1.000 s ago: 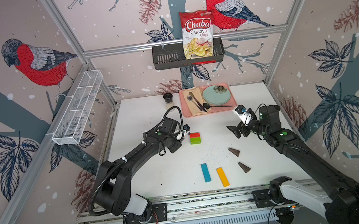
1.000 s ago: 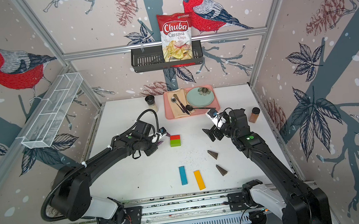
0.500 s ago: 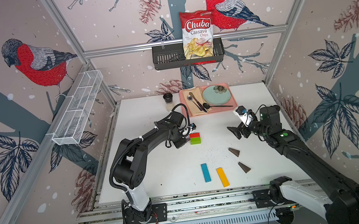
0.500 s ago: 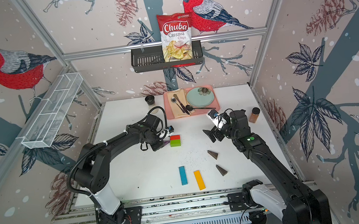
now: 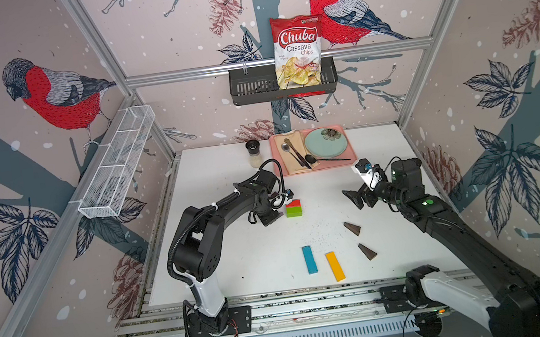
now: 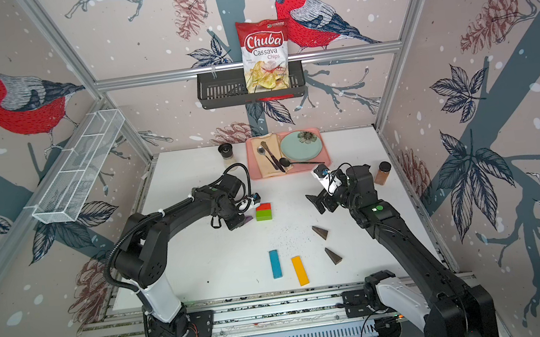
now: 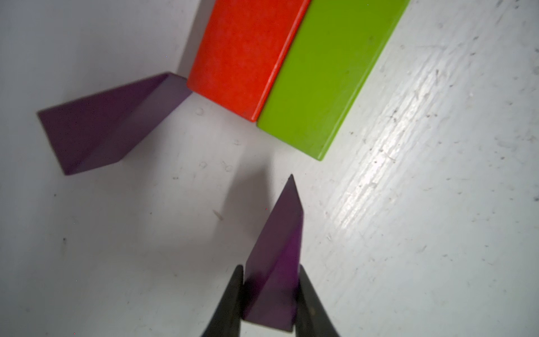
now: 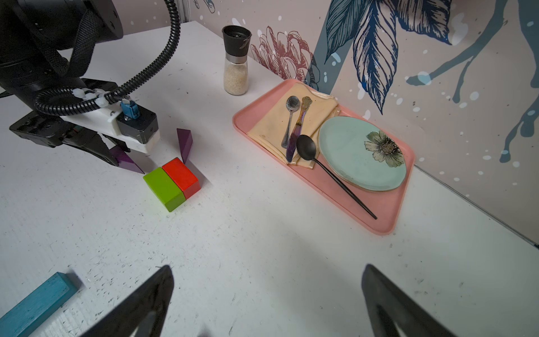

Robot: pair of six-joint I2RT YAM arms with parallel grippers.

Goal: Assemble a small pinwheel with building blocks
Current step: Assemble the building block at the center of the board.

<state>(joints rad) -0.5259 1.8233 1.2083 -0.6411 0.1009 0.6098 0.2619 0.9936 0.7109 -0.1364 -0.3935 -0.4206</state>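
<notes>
Second purple blade poised beside our hub [image 5: 293, 207].
Our left gripper [image 7: 270, 268] pinches a purple wedge [image 7: 280, 233], tip just short of the green brick [image 7: 329, 78], to match the other purple wedge [image 7: 108, 122] touching the red brick [image 7: 245, 58]; our right gripper [image 8: 267, 267] hovers wide open, empty.

Two bricks [image 5: 293, 207] side by side; bars [image 5: 309, 259] in front; tray [image 5: 331, 166] behind.

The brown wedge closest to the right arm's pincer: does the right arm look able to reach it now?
Probably yes. The right pincer is open and empty, and the brown wedge lies alone on the bare table near it, with nothing between them.
</notes>
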